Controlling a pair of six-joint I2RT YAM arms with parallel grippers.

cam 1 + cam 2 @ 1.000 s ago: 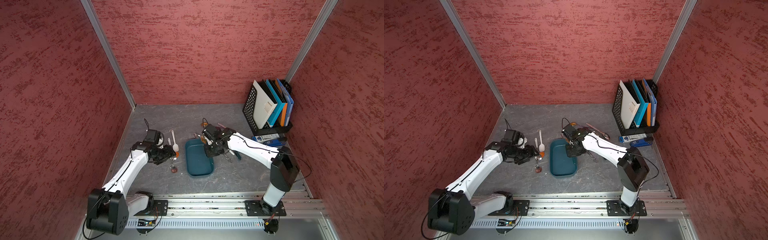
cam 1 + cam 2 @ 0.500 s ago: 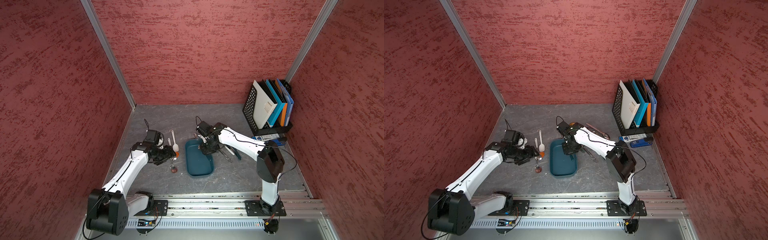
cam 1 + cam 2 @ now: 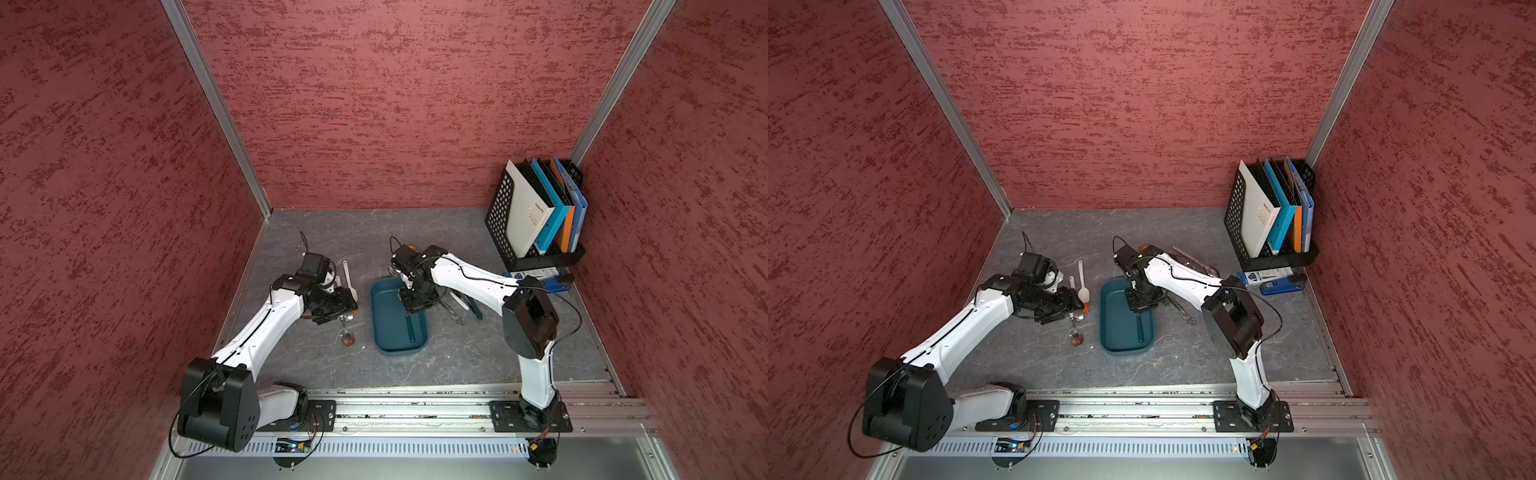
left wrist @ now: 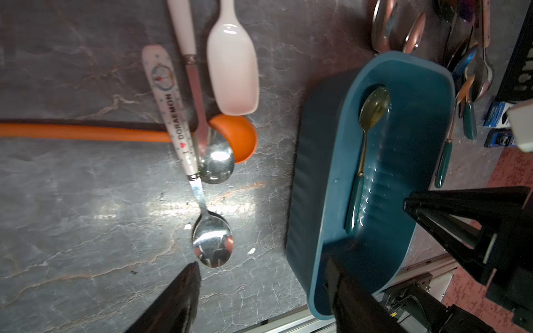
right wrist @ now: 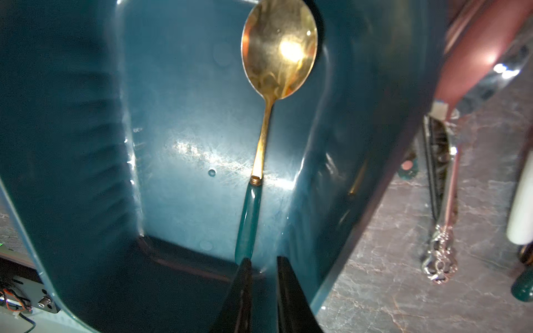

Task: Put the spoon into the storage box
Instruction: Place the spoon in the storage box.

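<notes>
Two pincers hang over a grey marbled worktop point(image 3: 457, 361) that carries a shallow dark teal plastic storage box point(image 3: 388, 320). The left pincer point(image 4: 262, 262), spread wide and empty, hangs just beside the box. The right pincer point(image 5: 263, 265), narrowly parted and gripping nothing, hovers over the box. A gold-bowled, teal-handled spoon point(image 5: 264, 141) lies flat inside the box, along one long wall.
</notes>
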